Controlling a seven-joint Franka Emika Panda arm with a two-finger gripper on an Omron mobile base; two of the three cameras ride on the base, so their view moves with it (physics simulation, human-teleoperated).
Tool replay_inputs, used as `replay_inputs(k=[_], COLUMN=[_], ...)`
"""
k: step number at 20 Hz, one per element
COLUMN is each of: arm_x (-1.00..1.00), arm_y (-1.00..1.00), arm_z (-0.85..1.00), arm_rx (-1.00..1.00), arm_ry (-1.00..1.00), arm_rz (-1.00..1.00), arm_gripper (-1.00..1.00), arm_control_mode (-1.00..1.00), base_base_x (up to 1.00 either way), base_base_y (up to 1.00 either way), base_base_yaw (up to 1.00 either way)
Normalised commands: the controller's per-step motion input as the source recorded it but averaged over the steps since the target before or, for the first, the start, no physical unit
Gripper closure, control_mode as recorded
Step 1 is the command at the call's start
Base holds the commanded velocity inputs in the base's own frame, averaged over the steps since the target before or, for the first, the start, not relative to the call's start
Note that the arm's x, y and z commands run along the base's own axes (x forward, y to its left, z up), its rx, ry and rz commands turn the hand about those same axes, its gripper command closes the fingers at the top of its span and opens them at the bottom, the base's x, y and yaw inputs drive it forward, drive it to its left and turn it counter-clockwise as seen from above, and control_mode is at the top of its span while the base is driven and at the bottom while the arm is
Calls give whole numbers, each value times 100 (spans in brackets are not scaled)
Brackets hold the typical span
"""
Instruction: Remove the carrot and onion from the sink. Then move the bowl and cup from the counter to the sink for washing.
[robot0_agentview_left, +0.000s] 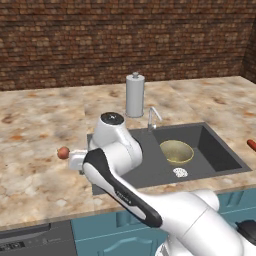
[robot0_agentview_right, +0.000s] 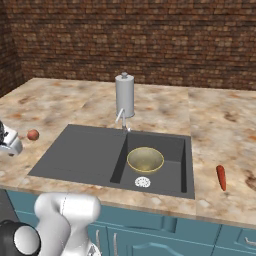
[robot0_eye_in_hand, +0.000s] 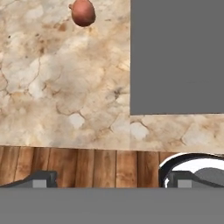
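Observation:
The olive-yellow bowl (robot0_agentview_left: 176, 151) (robot0_agentview_right: 145, 159) sits in the deep basin of the dark grey sink (robot0_agentview_left: 145, 165) (robot0_agentview_right: 80, 155), just behind the white drain (robot0_agentview_left: 180, 172) (robot0_agentview_right: 142, 182). On the marbled counter (robot0_agentview_left: 40, 125) (robot0_agentview_right: 220, 130) left of the sink lies the reddish-brown onion (robot0_agentview_left: 63, 152) (robot0_agentview_right: 33, 134) (robot0_eye_in_hand: 83, 12). The orange-red carrot (robot0_agentview_left: 251, 145) (robot0_agentview_right: 221, 177) rests on the counter right of the sink. My gripper (robot0_eye_in_hand: 111, 180) hovers open over the counter's front edge left of the sink, a short way from the onion, holding nothing.
A tall grey cylinder with a knobbed cap (robot0_agentview_left: 135, 95) (robot0_agentview_right: 124, 95) stands on the counter behind the silver faucet (robot0_agentview_left: 152, 119) (robot0_agentview_right: 121, 119). A brick wall closes the back. Teal cabinets (robot0_agentview_right: 150, 235) run below the counter, and wooden floor (robot0_eye_in_hand: 87, 166) lies beyond its edge.

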Motion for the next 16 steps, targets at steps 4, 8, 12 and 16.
replay_inputs(k=[4,8,12,16], arm_x=[11,9,0,1], arm_y=[48,45,45,45], arm_z=[0,0,0,0], arm_rx=[0,0,0,0], arm_ry=[1,0,0,0], arm_rz=[0,1,3,3], arm_gripper=[-100,-100,-100,-100], arm_control_mode=[-100,-100,-100,-100], base_base_x=[0,0,0,0], base_base_y=[0,0,0,0], base_base_yaw=[0,0,0,0])
